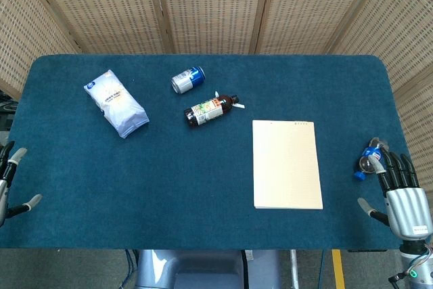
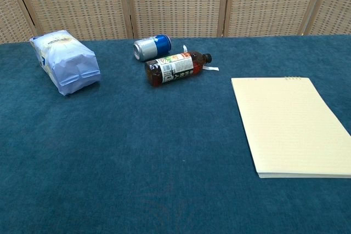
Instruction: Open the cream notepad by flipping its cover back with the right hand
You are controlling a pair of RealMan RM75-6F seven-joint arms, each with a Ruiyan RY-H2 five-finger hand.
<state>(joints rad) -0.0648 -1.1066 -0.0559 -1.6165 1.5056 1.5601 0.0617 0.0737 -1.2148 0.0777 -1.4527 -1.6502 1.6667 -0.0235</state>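
On the blue bench (image 1: 203, 187), a white bag (image 1: 116, 102) lies far left; a blue can (image 1: 187, 79) lies on its side, a brown bottle (image 1: 211, 111) just beside it, wicker screens (image 1: 210, 5) behind.

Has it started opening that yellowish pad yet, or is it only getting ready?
Nothing looks done: the cream notepad lies flat and closed on the blue table. The right hand hovers beside its right edge, fingers apart, touching nothing. The left hand sits at the table's far left edge. Reaching and flipping the cover remain.
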